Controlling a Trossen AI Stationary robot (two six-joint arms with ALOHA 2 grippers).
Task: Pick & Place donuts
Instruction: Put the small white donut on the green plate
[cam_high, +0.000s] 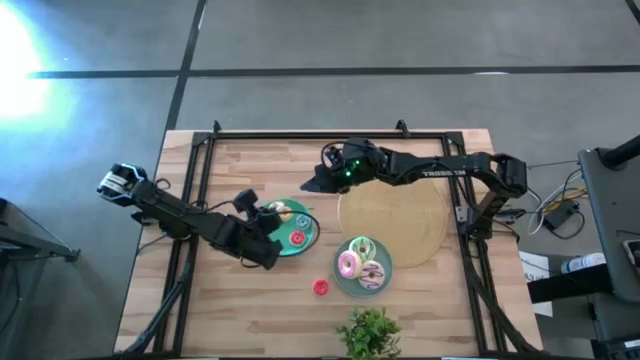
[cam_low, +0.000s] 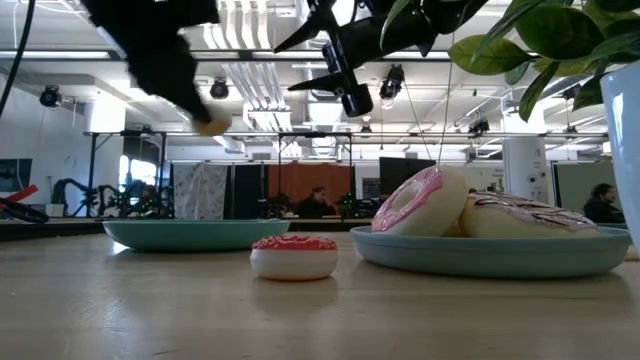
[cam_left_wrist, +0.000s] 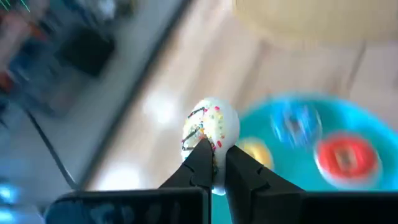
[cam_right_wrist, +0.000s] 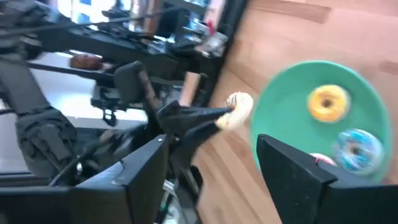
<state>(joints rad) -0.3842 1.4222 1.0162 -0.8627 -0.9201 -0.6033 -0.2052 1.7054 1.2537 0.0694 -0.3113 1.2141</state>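
High view: left tool (cam_high: 277, 212) over left teal plate (cam_high: 305, 243), right tool (cam_high: 322, 176) raised near tan mat (cam_high: 395, 225); left wrist view: tool closed narrow on white sprinkled donut (cam_left_wrist: 210, 129) above wooden surface (cam_left_wrist: 186, 93) beside plate; right wrist view: fingers (cam_right_wrist: 289, 171) spread wide, holding nothing.

Left arm stretches in low with its hand (cam_left_wrist: 214, 163) pinched tight and lifted, while the right arm reaches across, its hand (cam_right_wrist: 211, 163) spread wide, hanging high.
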